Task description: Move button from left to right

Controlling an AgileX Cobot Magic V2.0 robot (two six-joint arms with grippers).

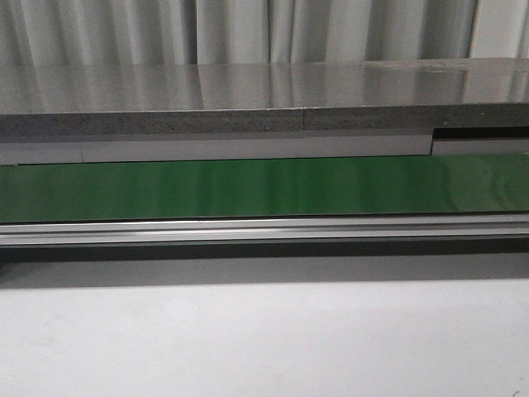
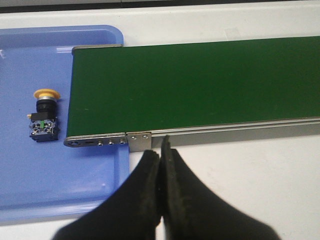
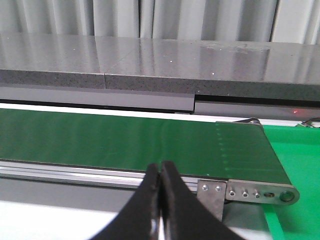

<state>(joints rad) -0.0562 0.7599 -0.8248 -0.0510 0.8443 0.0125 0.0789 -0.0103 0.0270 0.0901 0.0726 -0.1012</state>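
The button (image 2: 44, 116), a yellow-orange cap on a black boxy body, lies on its side in a blue tray (image 2: 60, 185) beside the end of the green belt (image 2: 200, 85). My left gripper (image 2: 160, 150) is shut and empty, hovering over the white table by the belt's near rail, some way from the button. In the right wrist view my right gripper (image 3: 160, 167) is also shut and empty, in front of the belt (image 3: 125, 140) near its other end. The front view shows the belt (image 1: 264, 186) bare, with no gripper and no button in it.
A metal rail (image 1: 264, 230) runs along the belt's near side, with a bracket (image 2: 139, 141) at the left end and a roller bracket (image 3: 250, 190) at the right. A green surface (image 3: 295, 150) lies past the right end. A grey ledge (image 1: 264, 99) backs the belt.
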